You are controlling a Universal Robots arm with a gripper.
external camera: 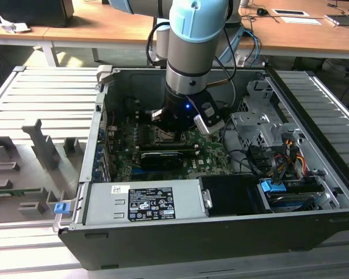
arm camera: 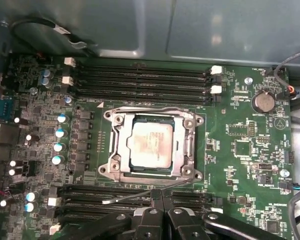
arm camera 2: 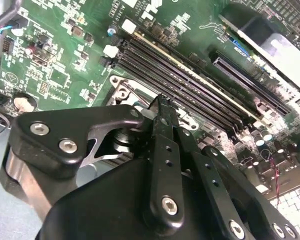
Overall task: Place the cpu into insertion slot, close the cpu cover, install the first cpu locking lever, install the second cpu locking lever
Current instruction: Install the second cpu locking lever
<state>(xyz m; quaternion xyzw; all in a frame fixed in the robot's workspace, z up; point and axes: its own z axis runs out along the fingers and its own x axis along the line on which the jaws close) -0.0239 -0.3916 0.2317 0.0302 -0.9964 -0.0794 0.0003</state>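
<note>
First wrist view: fingers (arm camera: 157, 202) together, nothing held, hovering just beside the socket edge over a thin lever (arm camera: 140, 196) that lies loose and slanted across the RAM slots (arm camera: 140, 80). Cpu (arm camera: 150, 145) sits flat and square in the slot (arm camera: 117, 145), cover (arm camera: 149, 111) looks down around it. Judging: placing and cover done, one lever unlatched

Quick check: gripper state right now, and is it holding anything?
Gripper: shut, fingertips together, holding nothing visible, just beside the cpu cover, which lies closed over the cpu.
</note>
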